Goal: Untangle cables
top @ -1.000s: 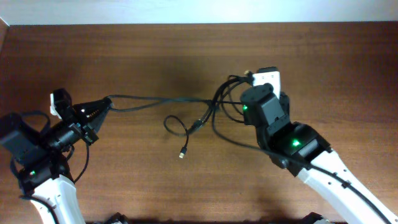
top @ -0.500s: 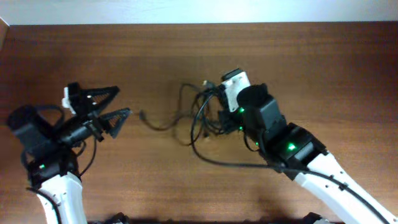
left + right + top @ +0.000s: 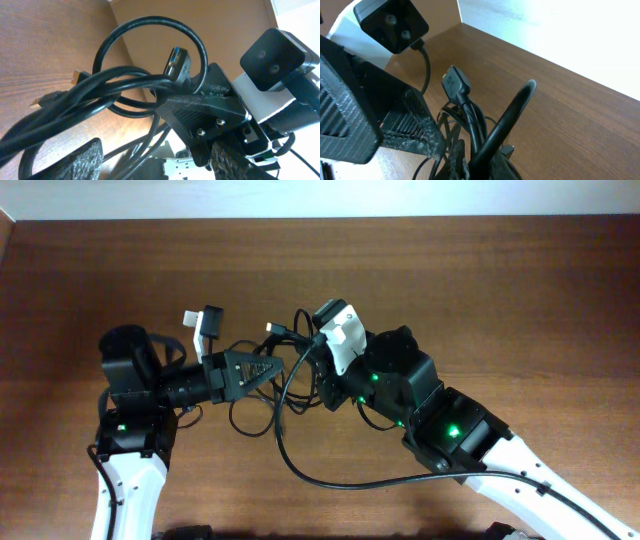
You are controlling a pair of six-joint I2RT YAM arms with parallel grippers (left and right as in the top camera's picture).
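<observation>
Several cables (image 3: 125, 80), left gripper (image 3: 274, 368) agape beside them

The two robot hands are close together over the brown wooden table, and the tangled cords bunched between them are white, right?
Not quite: the thin tangled cords are black, not white, as the left wrist view shows clearly. The rest is right: the left hand and the right hand are close together over the brown wooden table.

From either side of the cables (image 3: 115, 82), the left arm (image 3: 125, 430) points its left gripper (image 3: 272, 370) rightward, jaws spread wide, while the right arm (image 3: 450, 430) reaches leftward, its right gripper (image 3: 318, 385) clamped on them.
</observation>
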